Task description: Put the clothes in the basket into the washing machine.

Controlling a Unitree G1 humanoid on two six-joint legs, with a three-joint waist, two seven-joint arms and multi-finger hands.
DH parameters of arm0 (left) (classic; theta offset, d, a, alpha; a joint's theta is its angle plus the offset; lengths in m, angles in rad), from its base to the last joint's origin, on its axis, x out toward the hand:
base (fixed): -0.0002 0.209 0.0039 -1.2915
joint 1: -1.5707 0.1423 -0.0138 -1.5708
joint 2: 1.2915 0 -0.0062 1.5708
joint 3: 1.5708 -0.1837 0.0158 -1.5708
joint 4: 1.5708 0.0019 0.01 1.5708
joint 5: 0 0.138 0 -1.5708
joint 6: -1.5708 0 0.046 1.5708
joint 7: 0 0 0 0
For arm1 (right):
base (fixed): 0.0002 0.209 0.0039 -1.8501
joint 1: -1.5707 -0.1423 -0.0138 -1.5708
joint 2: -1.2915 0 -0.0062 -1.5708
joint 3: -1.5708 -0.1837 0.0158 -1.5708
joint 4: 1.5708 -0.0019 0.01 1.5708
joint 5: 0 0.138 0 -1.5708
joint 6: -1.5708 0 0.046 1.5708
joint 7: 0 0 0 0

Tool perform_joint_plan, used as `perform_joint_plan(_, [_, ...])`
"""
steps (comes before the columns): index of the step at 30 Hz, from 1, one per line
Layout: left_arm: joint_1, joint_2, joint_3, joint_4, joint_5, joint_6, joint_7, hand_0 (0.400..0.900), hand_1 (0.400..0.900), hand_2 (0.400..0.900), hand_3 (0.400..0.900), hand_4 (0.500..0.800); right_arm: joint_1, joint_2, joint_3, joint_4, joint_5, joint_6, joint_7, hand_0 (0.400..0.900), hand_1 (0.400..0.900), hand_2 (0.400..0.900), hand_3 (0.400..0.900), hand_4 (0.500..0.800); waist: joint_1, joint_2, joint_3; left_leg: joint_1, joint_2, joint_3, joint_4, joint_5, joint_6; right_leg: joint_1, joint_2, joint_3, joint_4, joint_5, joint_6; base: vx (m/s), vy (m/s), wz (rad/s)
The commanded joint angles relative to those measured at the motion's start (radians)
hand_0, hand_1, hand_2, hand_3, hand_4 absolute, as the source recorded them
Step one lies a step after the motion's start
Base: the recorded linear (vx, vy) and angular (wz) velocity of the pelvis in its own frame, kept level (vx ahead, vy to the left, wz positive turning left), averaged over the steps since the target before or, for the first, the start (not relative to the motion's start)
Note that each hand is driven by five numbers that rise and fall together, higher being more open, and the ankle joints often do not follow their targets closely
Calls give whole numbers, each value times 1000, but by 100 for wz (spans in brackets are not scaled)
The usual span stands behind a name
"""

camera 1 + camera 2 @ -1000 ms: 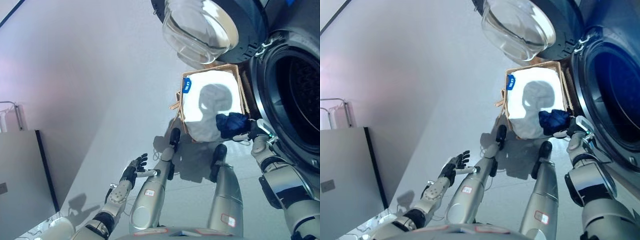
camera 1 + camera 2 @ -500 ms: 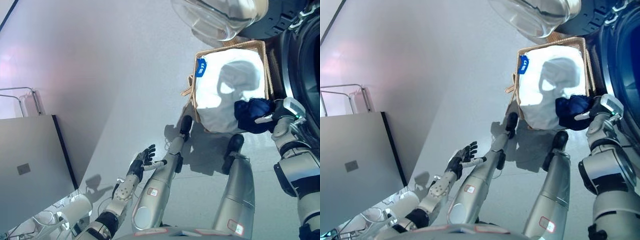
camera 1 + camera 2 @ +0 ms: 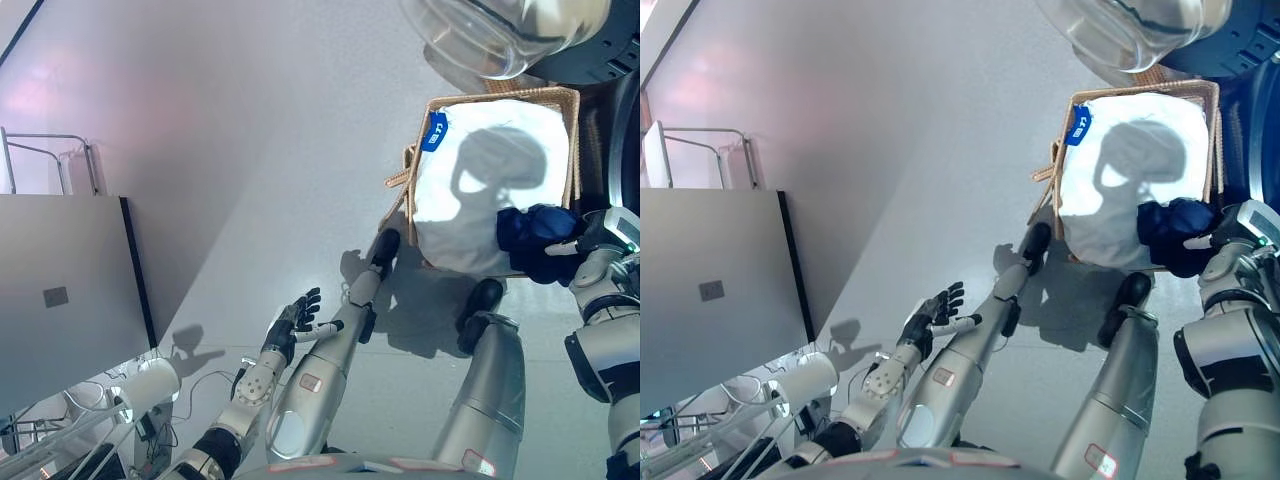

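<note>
Wicker basket (image 3: 572,100) sits upper right, white-lined, beneath the washer's glass door (image 3: 500,35). Our right robot hand (image 3: 590,238) clutches the navy garment (image 3: 535,235) at its near-right rim; our left robot hand (image 3: 290,325) hangs relaxed, lower centre. A trailing fold could snag that rim and drop out.

Woven wicker basket (image 3: 567,98), glossy glass door (image 3: 500,35)

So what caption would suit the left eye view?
Right hand grips dark blue clothing at the wicker basket; left hand hangs open.
</note>
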Motion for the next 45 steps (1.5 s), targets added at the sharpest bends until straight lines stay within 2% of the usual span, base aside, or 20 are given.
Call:
perform_joint_plan(1, [22,39,28,12,19,-39,23,900,900,900,900,800,22,57,-5,-47,40,-44,16,400,400,400,400,500,25,61,0,-2,-96,60,119,-177,103,82,18,61,-192,140,23,0,0,0])
perform_joint_plan(6, [11,39,32,36,15,-41,38,900,900,900,900,800,9,120,-17,-52,52,-42,-11,400,400,400,400,500,17,52,5,23,-92,58,112,-176,103,110,24,57,-207,142,23,7,17,-4])
perform_joint_plan(13, [-17,37,44,132,8,-39,64,900,900,900,900,800,6,171,-30,-66,65,-38,-39,400,400,400,400,500,-31,8,19,80,-73,67,93,-179,99,174,50,58,-258,158,21,10,6,-17])
perform_joint_plan(19, [-18,40,70,203,-11,-33,76,900,900,900,900,800,35,197,-104,-105,167,-57,-42,400,400,400,400,500,-81,-29,12,178,-44,82,42,-177,91,289,83,62,-355,188,25,28,-25,-24])
perform_joint_plan(22, [-9,43,85,228,-17,-32,77,900,900,900,900,800,58,222,-140,-121,210,-69,-45,400,400,400,400,500,-102,-38,3,233,-33,92,21,-178,90,351,95,61,-401,199,27,13,-28,-24])
perform_joint_plan(23, [-10,40,87,240,-15,-32,76,900,900,900,900,800,73,238,-167,-127,241,-79,-43,400,400,400,400,500,-109,-36,-4,242,-24,99,8,-154,91,366,104,58,-429,230,23,-34,7,-31])
perform_joint_plan(24, [-5,40,89,247,-18,-31,75,900,900,900,900,800,80,244,-184,-126,263,-83,-45,400,400,400,400,500,-112,-35,-8,259,-24,100,4,-156,92,384,107,57,-442,234,24,-31,1,-30])
perform_joint_plan(31, [56,40,102,264,-24,-41,67,900,900,900,900,800,178,335,-400,-162,616,-180,-32,400,400,400,400,500,-144,-27,-54,392,1,120,-62,-160,92,522,134,65,-557,253,38,48,-26,-25])
perform_joint_plan(38, [99,14,103,338,-48,-52,58,900,900,900,900,800,228,450,-589,-291,1023,-330,15,400,400,400,400,500,-165,-11,-124,484,28,147,-120,-162,92,615,155,88,-654,273,52,58,-31,-22])
perform_joint_plan(43, [122,-4,90,356,-81,-64,44,900,900,900,900,800,194,460,-656,-422,1122,-422,17,400,400,400,400,500,-166,2,-165,516,36,150,-144,-163,89,644,159,84,-677,267,54,41,-34,-4])
perform_joint_plan(45, [127,-4,81,349,-86,-66,36,900,900,900,900,800,138,409,-693,-450,1142,-457,4,400,400,400,400,500,-161,12,-178,524,34,146,-147,-164,88,650,159,82,-677,262,55,22,-18,6])
